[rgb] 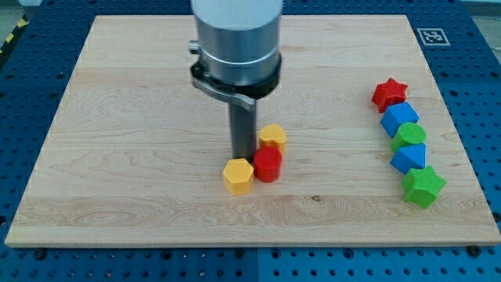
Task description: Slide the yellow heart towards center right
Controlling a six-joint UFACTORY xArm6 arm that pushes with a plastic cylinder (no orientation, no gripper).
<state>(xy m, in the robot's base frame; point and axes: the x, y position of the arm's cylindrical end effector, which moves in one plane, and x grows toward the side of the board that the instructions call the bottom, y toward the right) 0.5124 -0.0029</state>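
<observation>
- Our rod comes down from the grey cylinder at the view's top, and my tip (240, 157) rests on the wooden board (117, 117) a little left of its middle. It is a bare rod with nothing to spread or pinch; it can only press sideways against a block.
- Three blocks crowd round it. The yellow block (273, 137), which we take to be the yellow heart though its shape is hard to read, lies just beside my tip at about 2 o'clock. The red cylinder (268, 164) sits at about 4 o'clock, touching or nearly touching the rod. The yellow hexagon (238, 175) lies at 6 o'clock, just beside my tip.
- Center right lies at 3 o'clock from the heart, so we judge that my tip should be on the heart's 9 o'clock side. It is slightly low of that line, and a straight push rightwards would likely catch the red cylinder too.
- Well apart at the right edge stands a column: red star (389, 93), blue block (399, 119), green block (409, 136), a second blue block (409, 157), green star (423, 186).
</observation>
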